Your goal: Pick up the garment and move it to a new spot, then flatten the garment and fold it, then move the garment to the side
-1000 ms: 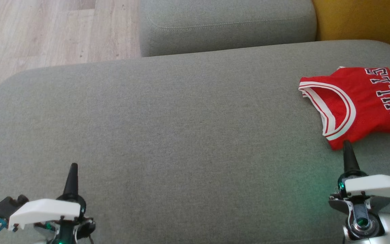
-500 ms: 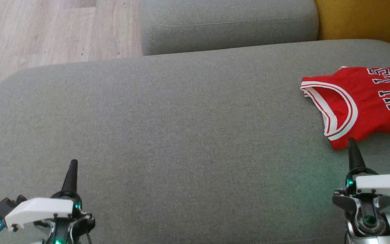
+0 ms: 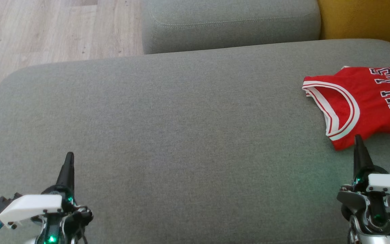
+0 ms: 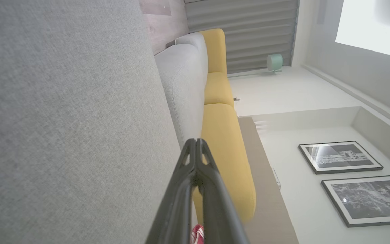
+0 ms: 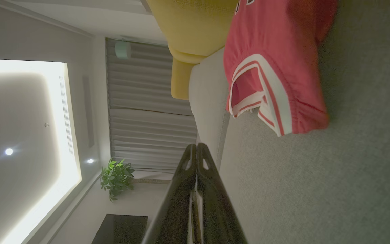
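Observation:
The garment (image 3: 367, 101) is a red sleeveless jersey with white trim and black "BULLS" lettering. It lies folded at the right end of the grey sofa seat (image 3: 181, 135), partly cut off by the head view's right edge. The right wrist view shows the garment (image 5: 276, 61) from close by. My right gripper (image 3: 358, 139) is shut and empty, its tip just short of the jersey's near corner. At the lower left, far from the jersey, my left gripper (image 3: 69, 156) is shut and empty over bare seat. Each wrist view shows its own gripper with the fingers pressed together: left gripper (image 4: 196, 142), right gripper (image 5: 195, 147).
A grey back cushion (image 3: 229, 23) runs along the far side of the seat. A yellow cushion (image 3: 364, 18) stands at the far right. Wooden floor (image 3: 46, 30) lies beyond the seat's left end. A potted plant (image 5: 117, 178) stands by the curtains.
The head camera has shifted slightly, so the scene has slid right. The left gripper has come a little further up in the view. Both grippers stay shut; the jersey has not moved.

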